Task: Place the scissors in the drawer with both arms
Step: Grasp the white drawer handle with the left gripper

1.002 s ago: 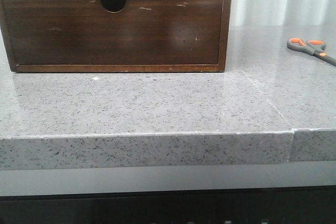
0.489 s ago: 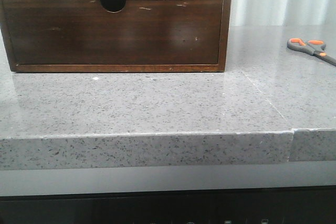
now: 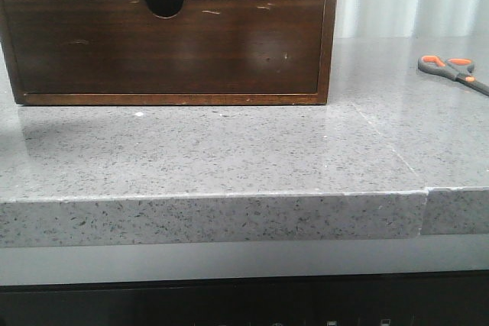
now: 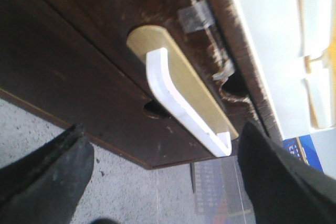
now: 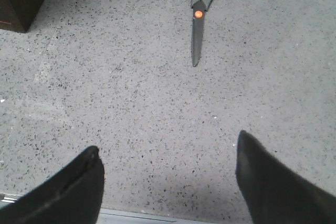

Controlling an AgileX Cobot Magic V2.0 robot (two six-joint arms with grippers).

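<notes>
The left gripper (image 4: 163, 182) is spread wide, its dark fingers (image 4: 42, 171) either side of the white pull handle (image 4: 181, 106) on the gold-rimmed panel of the drawer (image 4: 84, 30), near it but not touching. The right gripper (image 5: 168, 182) is also spread and empty, hanging over the speckled grey countertop (image 5: 131, 103). The scissors (image 5: 202, 3) lie closed and flat on that countertop, well apart from the right gripper, to the right of the wooden cabinet (image 3: 168, 51). Across the last second the front view is practically unchanged: the scissors have not moved and no arm has come into it. So, by my reading, the task is barely begun: the drawer looks shut, and gripping that handle comes first.
</notes>
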